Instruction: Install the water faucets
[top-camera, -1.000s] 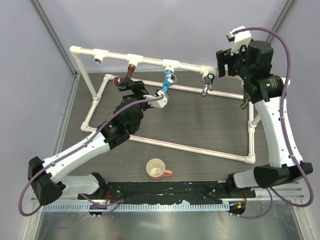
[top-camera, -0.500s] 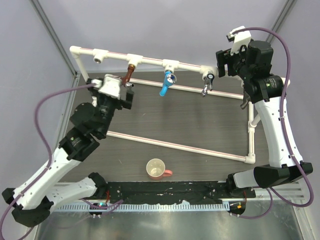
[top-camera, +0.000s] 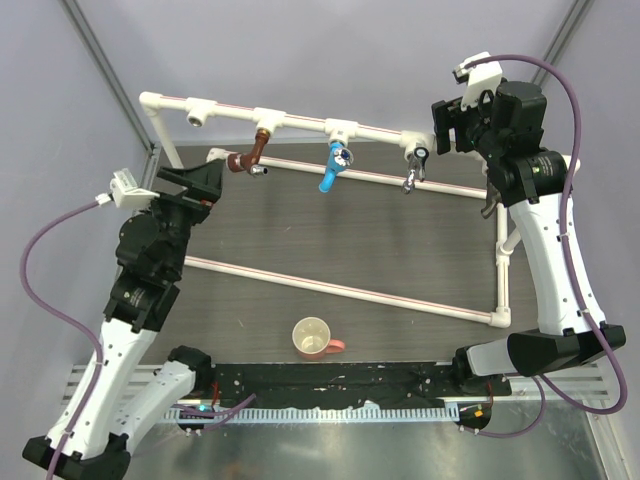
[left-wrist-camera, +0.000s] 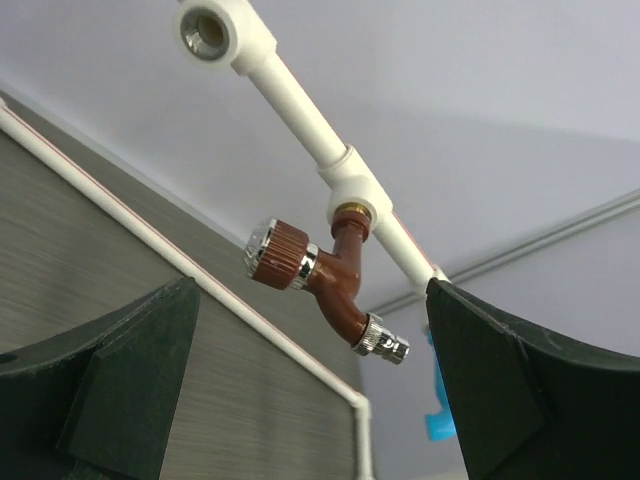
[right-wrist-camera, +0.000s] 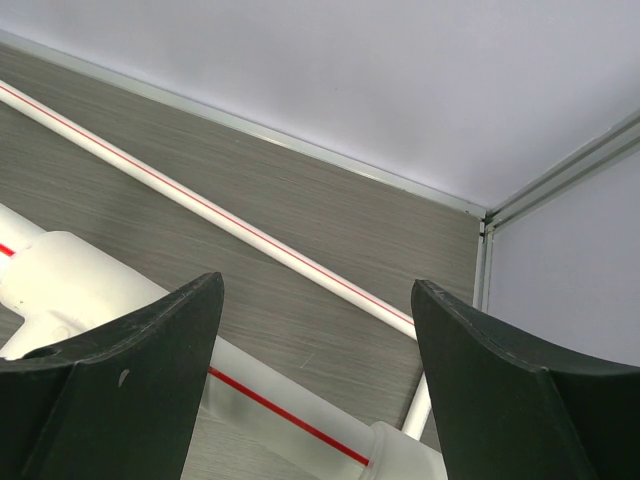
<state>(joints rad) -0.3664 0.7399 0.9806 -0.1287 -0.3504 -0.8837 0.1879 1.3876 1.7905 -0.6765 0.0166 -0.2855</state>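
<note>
My left arm is swinging back toward the left edge of the surface (top-camera: 380, 230), its left claw (top-camera: 200, 178) now standing off from the copper faucet (top-camera: 248, 158) it was crowding a second ago. The claw is gaping wide and carrying nothing. Its wrist camera is framing the faucet between the two dark fingers (left-wrist-camera: 130, 370).

The copper faucet is hanging from a tee on the raised pipe rail (top-camera: 300, 120), its knob pointing left and its spout slanting down. Next along the rail, the blue faucet (top-camera: 333, 165) and the chrome faucet (top-camera: 415, 168) are hanging from their own tees. The leftmost socket (top-camera: 195, 118) is showing an open mouth.

My right arm is holding its earlier place at the rail's right end. The right claw (top-camera: 443, 125) is standing open there, gripping nothing, with white pipe lying below its fingers (right-wrist-camera: 520, 400) in the wrist view.

A cup (top-camera: 313, 338) is sitting on the surface near the arm bases, well apart from the faucets.
</note>
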